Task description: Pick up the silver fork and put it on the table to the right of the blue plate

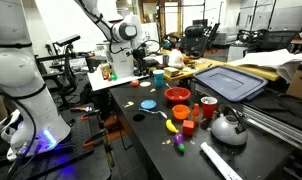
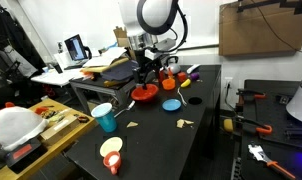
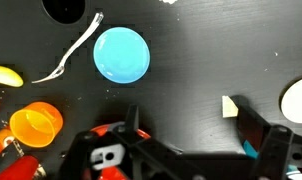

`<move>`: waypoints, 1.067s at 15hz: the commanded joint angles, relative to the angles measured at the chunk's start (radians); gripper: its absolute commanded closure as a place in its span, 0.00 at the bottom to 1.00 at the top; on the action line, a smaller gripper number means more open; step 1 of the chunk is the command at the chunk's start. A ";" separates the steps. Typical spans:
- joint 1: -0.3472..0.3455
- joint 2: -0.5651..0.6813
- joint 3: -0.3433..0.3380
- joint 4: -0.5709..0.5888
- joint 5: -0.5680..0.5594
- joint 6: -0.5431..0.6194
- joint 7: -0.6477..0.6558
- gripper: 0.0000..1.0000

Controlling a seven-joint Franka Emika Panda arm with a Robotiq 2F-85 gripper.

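In the wrist view the silver fork (image 3: pixel 75 50) lies curved on the black table (image 3: pixel 191 60), just left of the round blue plate (image 3: pixel 122 54) and nearly touching its rim. My gripper (image 3: pixel 196 130) is open and empty, its dark fingers at the bottom of the wrist view, below and right of the plate. In both exterior views the gripper (image 1: pixel 141 55) (image 2: pixel 145 72) hangs well above the table, and the blue plate (image 1: pixel 148 103) (image 2: pixel 171 104) shows on the black top. The fork is thin but can be made out in those views.
An orange cup (image 3: pixel 36 122), a yellow banana (image 3: pixel 3 75) and a small pale scrap (image 3: pixel 230 106) lie near the plate. A red bowl (image 1: pixel 177 96) (image 2: pixel 144 93), a silver kettle (image 1: pixel 228 127), a long white bar (image 1: pixel 221 160) and a teal cup (image 2: pixel 104 117) stand around.
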 commanded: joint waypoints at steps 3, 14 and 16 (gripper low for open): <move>-0.017 -0.046 0.034 -0.017 0.025 -0.049 -0.072 0.00; -0.017 -0.099 0.059 -0.003 0.029 -0.112 -0.105 0.00; -0.018 -0.112 0.062 0.006 0.029 -0.137 -0.110 0.00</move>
